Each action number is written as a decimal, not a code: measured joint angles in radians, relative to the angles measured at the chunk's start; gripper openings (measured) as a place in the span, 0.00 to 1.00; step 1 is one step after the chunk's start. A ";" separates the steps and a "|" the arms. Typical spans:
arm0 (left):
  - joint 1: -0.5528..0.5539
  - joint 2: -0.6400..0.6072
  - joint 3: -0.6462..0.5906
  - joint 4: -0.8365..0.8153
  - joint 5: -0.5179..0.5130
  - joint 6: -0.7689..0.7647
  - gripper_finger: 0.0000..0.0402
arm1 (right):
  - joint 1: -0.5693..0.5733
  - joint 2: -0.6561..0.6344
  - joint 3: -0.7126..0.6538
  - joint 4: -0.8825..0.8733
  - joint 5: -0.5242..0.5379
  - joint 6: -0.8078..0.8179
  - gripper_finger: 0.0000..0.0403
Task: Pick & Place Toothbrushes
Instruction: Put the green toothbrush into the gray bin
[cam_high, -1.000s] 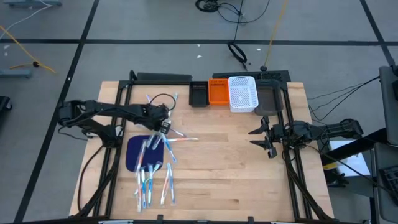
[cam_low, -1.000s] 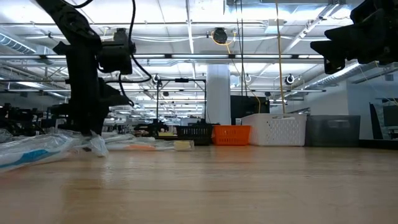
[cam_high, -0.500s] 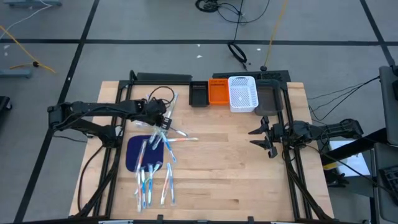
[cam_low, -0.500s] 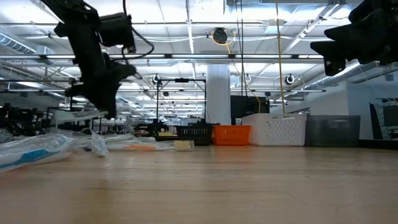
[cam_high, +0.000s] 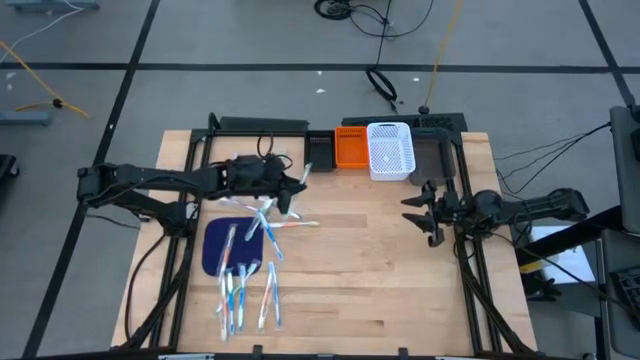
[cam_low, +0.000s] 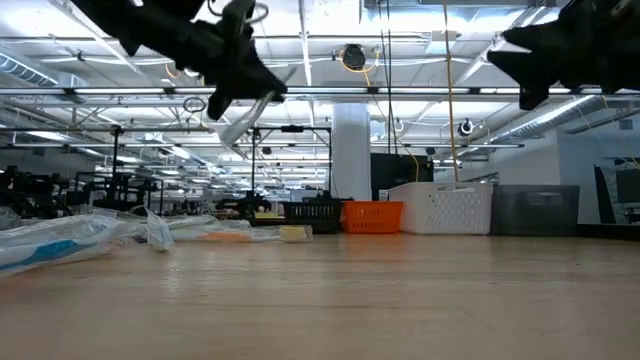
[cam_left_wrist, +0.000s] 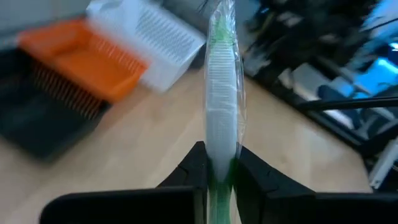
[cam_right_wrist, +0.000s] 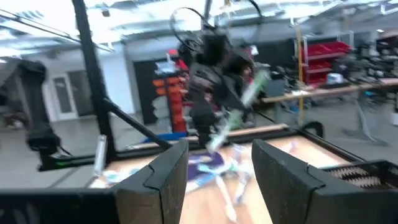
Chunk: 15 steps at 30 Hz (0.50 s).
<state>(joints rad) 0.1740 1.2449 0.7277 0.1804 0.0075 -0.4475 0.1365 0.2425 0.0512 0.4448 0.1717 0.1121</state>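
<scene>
Dark fingers of the left gripper (cam_left_wrist: 217, 177) were clamped on a wrapped toothbrush (cam_left_wrist: 221, 87), white with a green tint, gripped around its middle and pointing forward past the fingertips. In the high view the left gripper (cam_high: 290, 183) was raised above the table (cam_high: 380, 280), between the dark blue mat (cam_high: 215, 245) and the row of bins. The remaining toothbrushes (cam_high: 245, 280) lay scattered across the mat and on the wood just beside it. Ahead of the held toothbrush stood the black bin (cam_left_wrist: 37, 118), the orange bin (cam_left_wrist: 87, 59) and the white bin (cam_left_wrist: 152, 40), side by side at the far edge of the table. The right gripper (cam_high: 428, 210) waited at the right side of the table, near the white bin, with its fingers apart and apparently holding nothing.
</scene>
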 joint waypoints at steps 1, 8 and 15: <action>-0.011 0.000 0.000 0.027 -0.005 0.014 0.07 | 0.000 0.022 0.013 0.005 0.014 0.000 0.42; -0.080 0.000 0.000 0.162 -0.110 0.063 0.11 | -0.002 0.229 0.079 0.161 0.039 -0.003 0.42; -0.132 0.112 0.002 0.377 -0.131 0.110 0.08 | -0.072 0.424 0.083 0.376 0.036 0.026 0.42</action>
<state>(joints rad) 0.0417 1.3567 0.7294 0.5572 -0.1238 -0.3370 0.0649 0.6661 0.1341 0.8209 0.2075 0.1380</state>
